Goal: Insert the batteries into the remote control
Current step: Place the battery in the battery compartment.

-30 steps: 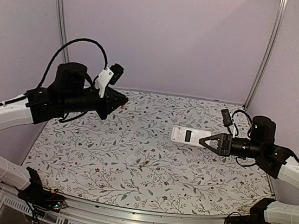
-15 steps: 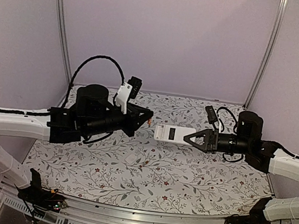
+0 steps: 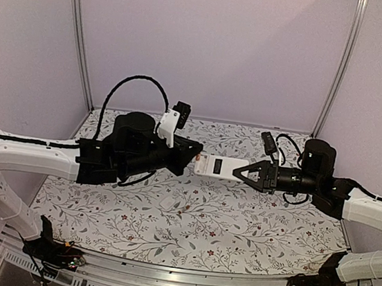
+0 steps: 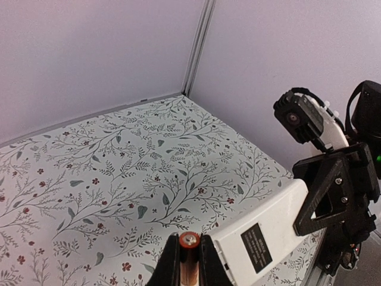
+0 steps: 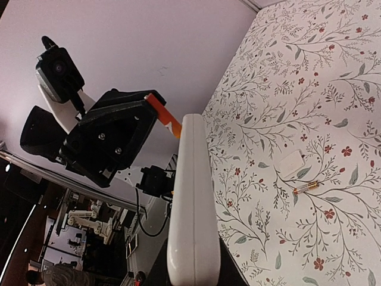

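**Both arms meeting above the surface.** The remote control (image 3: pixel 217 166) was held clear of the floral-patterned surface (image 3: pixel 250 227). It was clamped at one end by the closed right tool (image 3: pixel 243 172), and a dark rectangle was visible on its white back. The left tool (image 4: pixel 189 271) was closed on an orange-red battery (image 4: pixel 189 262). The battery's metal-tipped end was presented just beside the free end of the remote control, and whether the two touched could not be determined. A second battery (image 5: pixel 306 188) was seen lying on the surface below the remote control. A small flat white cover plate (image 5: pixel 292 164) lay near it, and the two were not touching. In the top view the plate was located on the near side of the remote control, towards the left arm.
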Available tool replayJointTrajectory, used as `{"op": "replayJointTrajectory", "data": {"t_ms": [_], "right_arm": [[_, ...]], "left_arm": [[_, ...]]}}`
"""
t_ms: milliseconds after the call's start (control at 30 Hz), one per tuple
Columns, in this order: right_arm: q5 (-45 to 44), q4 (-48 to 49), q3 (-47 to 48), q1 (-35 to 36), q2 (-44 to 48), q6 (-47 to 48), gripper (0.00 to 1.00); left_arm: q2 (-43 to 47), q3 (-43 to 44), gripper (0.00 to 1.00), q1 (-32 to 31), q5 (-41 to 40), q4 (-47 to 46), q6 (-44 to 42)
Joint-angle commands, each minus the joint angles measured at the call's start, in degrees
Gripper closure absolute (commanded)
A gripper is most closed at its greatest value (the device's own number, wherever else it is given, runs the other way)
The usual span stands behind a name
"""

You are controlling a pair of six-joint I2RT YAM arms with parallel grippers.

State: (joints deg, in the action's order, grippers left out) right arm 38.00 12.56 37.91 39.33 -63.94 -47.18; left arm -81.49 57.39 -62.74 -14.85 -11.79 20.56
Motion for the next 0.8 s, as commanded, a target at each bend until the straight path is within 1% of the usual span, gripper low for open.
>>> {"op": "replayJointTrajectory", "data": {"t_ms": [0,767], "right_arm": [[-1.3,1.8,1.5,0.3,-0.3,-0.1,1.0],[-2.0,2.3,1.7,0.3,0.0,0.9,1.0]], "left_arm": [[-1.5,1.8,1.0,-1.3,-0.5,-0.9,1.9],[-3.0,2.5,1.0,-2.1,-2.8,5.5,3.4]]}}
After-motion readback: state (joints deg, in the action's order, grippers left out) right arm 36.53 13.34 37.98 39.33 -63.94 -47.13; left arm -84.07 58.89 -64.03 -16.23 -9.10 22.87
